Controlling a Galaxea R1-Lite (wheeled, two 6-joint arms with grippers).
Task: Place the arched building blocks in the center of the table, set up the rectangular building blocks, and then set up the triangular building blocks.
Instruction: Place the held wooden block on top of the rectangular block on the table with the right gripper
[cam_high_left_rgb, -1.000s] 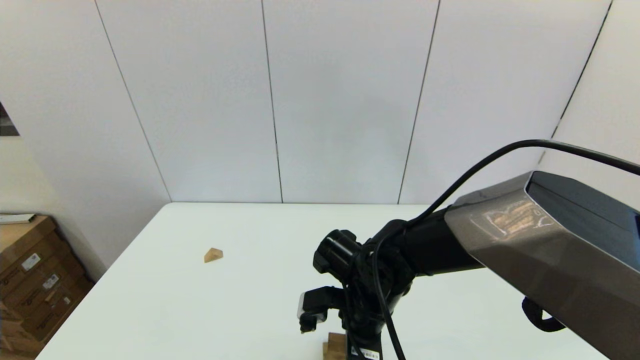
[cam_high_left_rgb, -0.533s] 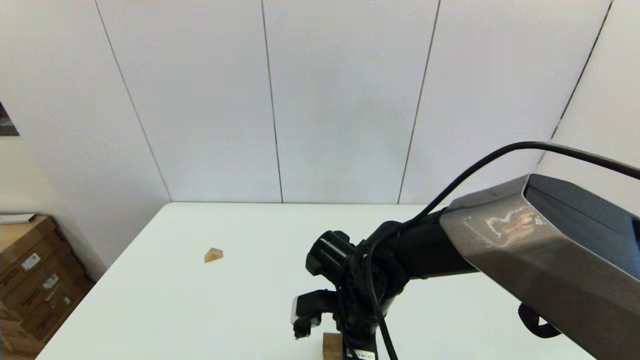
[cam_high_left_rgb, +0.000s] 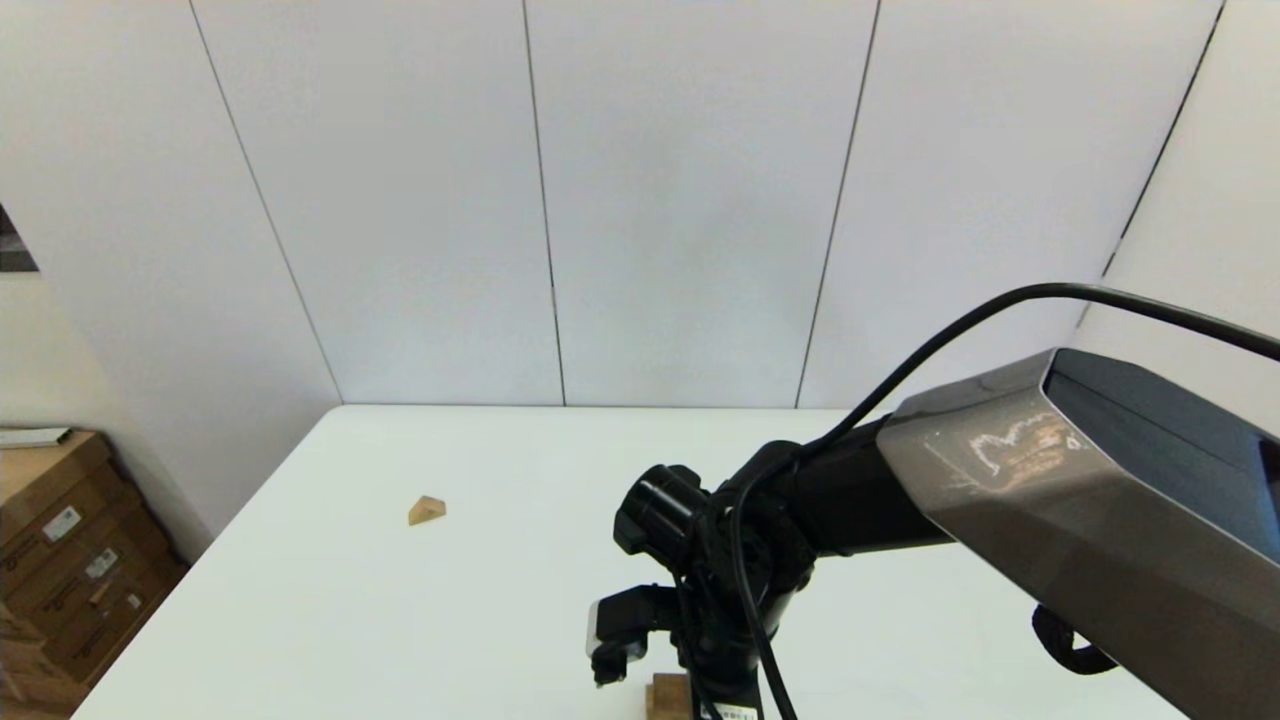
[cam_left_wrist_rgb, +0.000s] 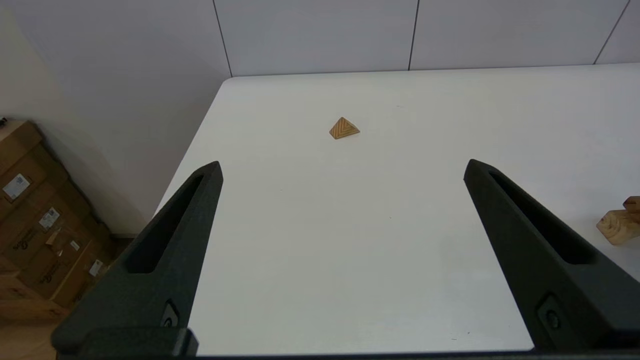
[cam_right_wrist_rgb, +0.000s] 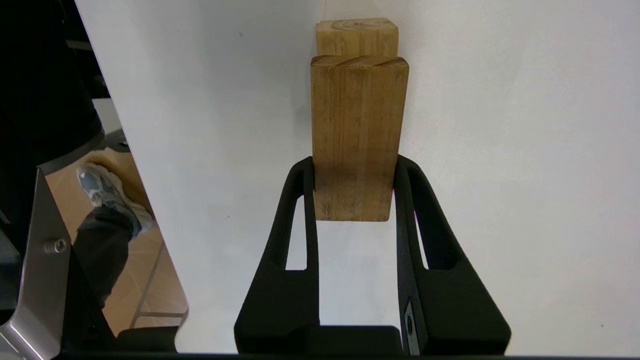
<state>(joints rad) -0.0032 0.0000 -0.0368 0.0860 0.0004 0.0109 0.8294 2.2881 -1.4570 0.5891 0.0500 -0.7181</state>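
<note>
Here the right gripper (cam_right_wrist_rgb: 354, 172) is clamped on the plain tan-brown wooden box-shaped block (cam_right_wrist_rgb: 359, 135), its two black fingers (cam_right_wrist_rgb: 300, 200) pressed against the block's two long side faces near one end. The rest of the block juts out past the fingertips. Just beyond its far end, the end of a light-brown wooden block with an arched notch (cam_right_wrist_rgb: 357, 36) shows on the white rectangular tabletop (cam_right_wrist_rgb: 500, 150); whether the two blocks touch cannot be told. In the head view the right arm reaches in from the right, wrist pointing down near the table's near edge, with a bit of wood (cam_high_left_rgb: 668, 697) showing beside it at the picture's lower edge.

The left gripper (cam_left_wrist_rgb: 342, 170) hangs above the table, fingers spread wide with nothing between them. Well beyond it, toward the table's far left part, lies the small light-brown wooden triangular prism (cam_left_wrist_rgb: 344, 128), alone on the white surface. Stacked cardboard boxes (cam_high_left_rgb: 60, 560) stand on the floor left of the table.
</note>
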